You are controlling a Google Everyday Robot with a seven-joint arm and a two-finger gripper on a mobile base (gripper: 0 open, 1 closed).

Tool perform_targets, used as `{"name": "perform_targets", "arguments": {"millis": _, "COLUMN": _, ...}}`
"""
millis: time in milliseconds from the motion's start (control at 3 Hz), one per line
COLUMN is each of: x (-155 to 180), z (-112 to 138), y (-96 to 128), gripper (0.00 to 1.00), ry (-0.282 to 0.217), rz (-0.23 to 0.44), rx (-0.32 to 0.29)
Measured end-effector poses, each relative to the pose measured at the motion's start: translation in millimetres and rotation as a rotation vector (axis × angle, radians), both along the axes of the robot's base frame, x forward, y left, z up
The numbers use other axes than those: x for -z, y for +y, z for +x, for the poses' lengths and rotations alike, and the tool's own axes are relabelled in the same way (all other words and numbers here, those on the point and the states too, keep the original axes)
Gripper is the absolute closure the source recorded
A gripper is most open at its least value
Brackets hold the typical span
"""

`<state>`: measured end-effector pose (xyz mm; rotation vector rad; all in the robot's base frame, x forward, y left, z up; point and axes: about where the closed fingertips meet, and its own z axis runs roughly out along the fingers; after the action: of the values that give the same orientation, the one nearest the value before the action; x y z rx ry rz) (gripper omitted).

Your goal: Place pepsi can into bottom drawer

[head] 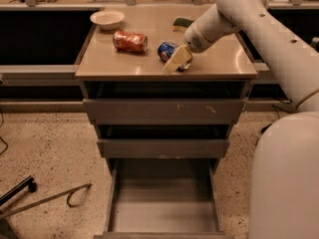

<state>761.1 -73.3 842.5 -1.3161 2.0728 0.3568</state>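
Note:
The pepsi can (166,50), blue with a silver end, lies on its side on the cabinet top (114,63), near the middle of the front edge. My gripper (177,59) reaches in from the right and sits right against the can's right front side, low over the cabinet top. The can rests on the surface. The bottom drawer (162,210) is pulled open below, and its wide grey floor is bare.
An orange-red dented can (130,41) lies left of the pepsi can. A white bowl (107,19) and a green sponge (183,23) sit at the back. Two shallower drawers (162,111) are slightly ajar. Black metal bars (47,199) lie on the floor at left. My white body (286,178) fills the right.

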Motion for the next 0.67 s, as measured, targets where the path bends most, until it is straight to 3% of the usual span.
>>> {"name": "perform_targets", "arguments": {"millis": 333, "x": 8.1, "z": 0.3, "y": 4.8, "gripper": 0.00, "ry": 0.025, "rz": -0.009, "rx": 0.015}}
{"name": "perform_targets", "arguments": {"millis": 667, "x": 11.4, "z": -0.6, "y": 6.8, "gripper": 0.19, "ry": 0.033, "rz": -0.012, "rx": 0.011}}
